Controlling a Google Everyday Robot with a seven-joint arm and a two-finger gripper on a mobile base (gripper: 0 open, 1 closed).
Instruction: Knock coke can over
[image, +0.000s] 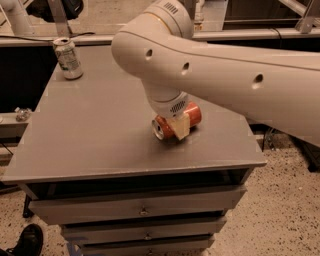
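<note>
Gripper (175, 123) opens at the toppled coke can (194, 114) on the table (100, 135) (silver can (68, 58) stands well apart)

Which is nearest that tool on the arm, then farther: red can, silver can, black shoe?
The tool is at the middle of the table.
1. Coke can, lying at the tool.
2. Silver can, back-left corner.
3. Black shoe, floor, lower left.
</note>
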